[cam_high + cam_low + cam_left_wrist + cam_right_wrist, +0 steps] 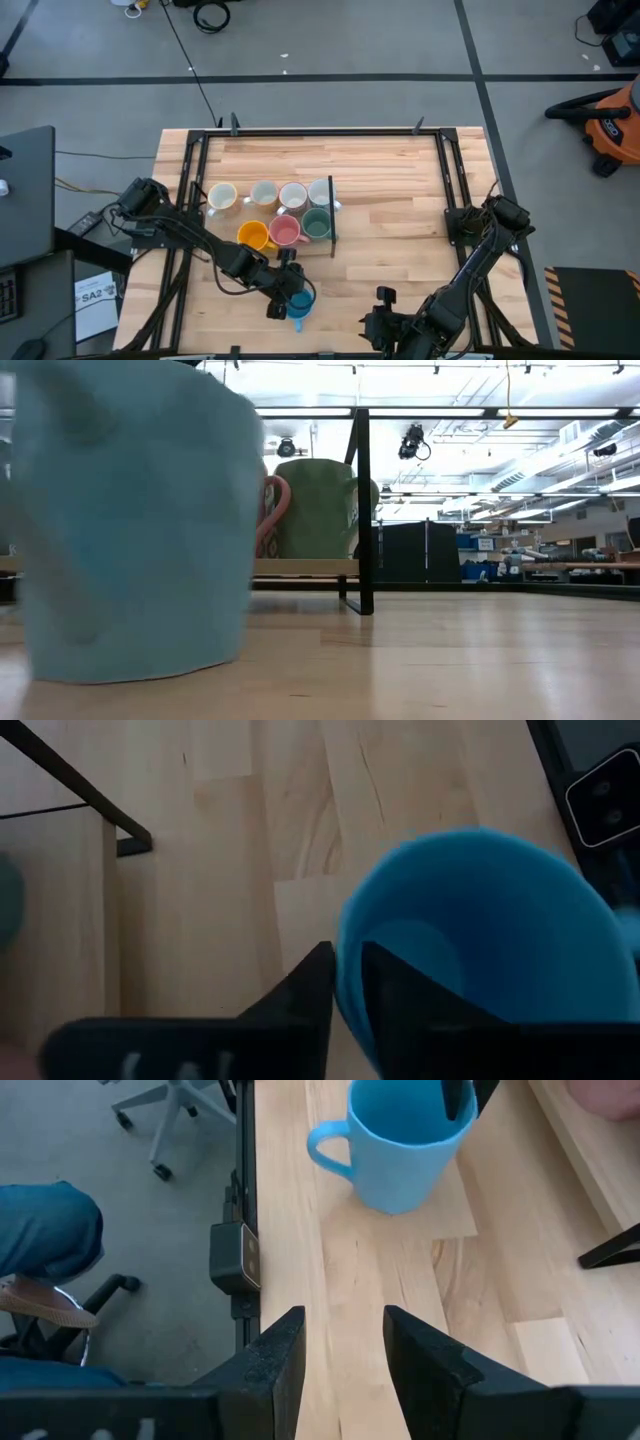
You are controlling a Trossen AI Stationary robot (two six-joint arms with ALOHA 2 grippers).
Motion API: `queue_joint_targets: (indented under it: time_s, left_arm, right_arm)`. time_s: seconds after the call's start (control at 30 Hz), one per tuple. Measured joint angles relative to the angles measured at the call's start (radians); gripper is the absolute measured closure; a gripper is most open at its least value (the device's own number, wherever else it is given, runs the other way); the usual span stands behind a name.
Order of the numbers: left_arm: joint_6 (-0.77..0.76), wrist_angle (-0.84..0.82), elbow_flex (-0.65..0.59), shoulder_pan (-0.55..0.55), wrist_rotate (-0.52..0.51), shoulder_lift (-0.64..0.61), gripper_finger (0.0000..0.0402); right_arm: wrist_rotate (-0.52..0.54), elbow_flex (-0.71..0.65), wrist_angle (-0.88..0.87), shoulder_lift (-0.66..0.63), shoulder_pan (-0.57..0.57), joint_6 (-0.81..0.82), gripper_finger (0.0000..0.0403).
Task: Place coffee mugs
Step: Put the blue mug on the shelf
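Note:
A blue coffee mug [300, 300] stands upright on the wooden table near its front edge, and fills the left of the low view [130, 520]. My left gripper [345, 955] is shut on the mug's rim. My right gripper [345, 1350] hangs open over the table's front edge to the right of the mug [400, 1150], touching nothing. Farther back stand the other mugs: cream [222, 196], grey [263, 193], white [293, 195], another greyish white, orange [252, 236], pink [285, 231] and teal-green [316, 224]. My left gripper pinches the blue mug's wall at the rim [348, 935], with one finger [400, 990] inside the mug and the other [305, 985] outside. The hold is on the side away from the handle [325, 1150]. The fingers slant down from the table's left. The mug's base rests on the table [130, 675].
A black frame post [362, 510] and its rail [332, 215] stand just right of the mug group. Black rails [190, 200] run along the table's sides. Bare wood [400, 200] lies right of the rail. Beyond the front edge are a person's leg [45, 1230] and a chair [170, 1120].

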Motion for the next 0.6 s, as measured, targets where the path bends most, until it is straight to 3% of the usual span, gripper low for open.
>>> queue_joint_targets:
  time_s: [0.13, 0.4, 0.6]
  left_arm:
    - [-0.043, -0.003, 0.0, -0.005, 0.01, -0.004, 0.0376]
    - [-0.237, -0.046, -0.002, -0.045, 0.019, -0.03, 0.0377]
    - [-0.381, -0.123, -0.001, -0.111, -0.046, -0.113, 0.0377]
  right_arm:
    - [0.0, 0.0, 0.0, 0.0, 0.0, 0.0, 0.0261]
    - [0.001, 0.0, 0.0, 0.0, -0.001, 0.0, 0.0261]
    - [0.001, 0.0, 0.002, 0.0, -0.01, -0.021, 0.026]
